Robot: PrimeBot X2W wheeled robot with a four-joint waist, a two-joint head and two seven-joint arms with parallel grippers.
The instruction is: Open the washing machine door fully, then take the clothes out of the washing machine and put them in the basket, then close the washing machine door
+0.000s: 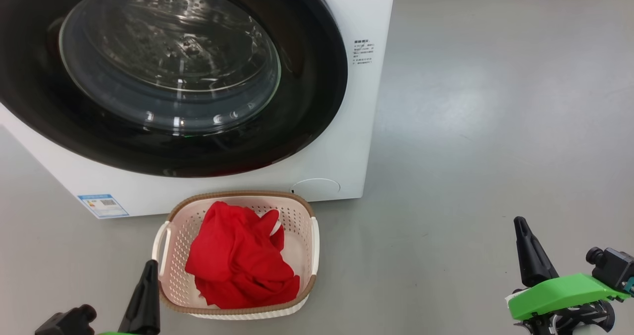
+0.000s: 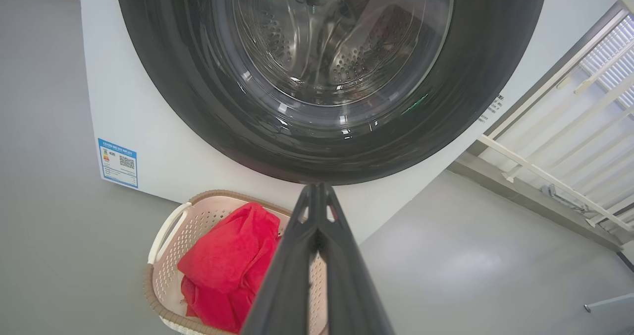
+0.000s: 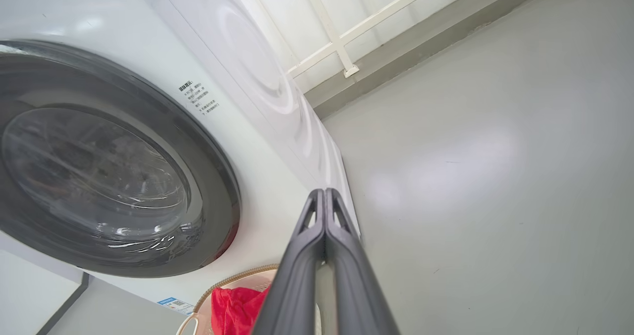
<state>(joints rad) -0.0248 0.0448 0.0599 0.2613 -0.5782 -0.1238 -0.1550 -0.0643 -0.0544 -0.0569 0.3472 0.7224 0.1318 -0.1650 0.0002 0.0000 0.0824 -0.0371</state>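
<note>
My left pincer (image 1: pixel 150 270) is clenched: its two dark fingers are pressed together and there is nothing between them. It hangs in the air near the left handle of the basket (image 1: pixel 297 221). My right pincer (image 1: pixel 521 226) is clenched too and holds nothing. It is well apart from the basket, over the bare grey floor (image 1: pixel 470 127) at my right side.

The basket stands on the floor, just in front of the washing machine (image 1: pixel 356 127) and below its door. The clothes (image 1: pixel 237 255) lie inside the basket as one crumpled red heap, which reaches up near the brown rim. A small pale strip shows at the top of the heap; maybe it is a cloth piece, but I cannot tell.

The washing machine door (image 1: pixel 317 92) is shut, with its black rim flat against the white front. Through the round glass I see the perforated steel drum. A blue sticker (image 1: pixel 103 205) sits at the lower left corner of the front.
</note>
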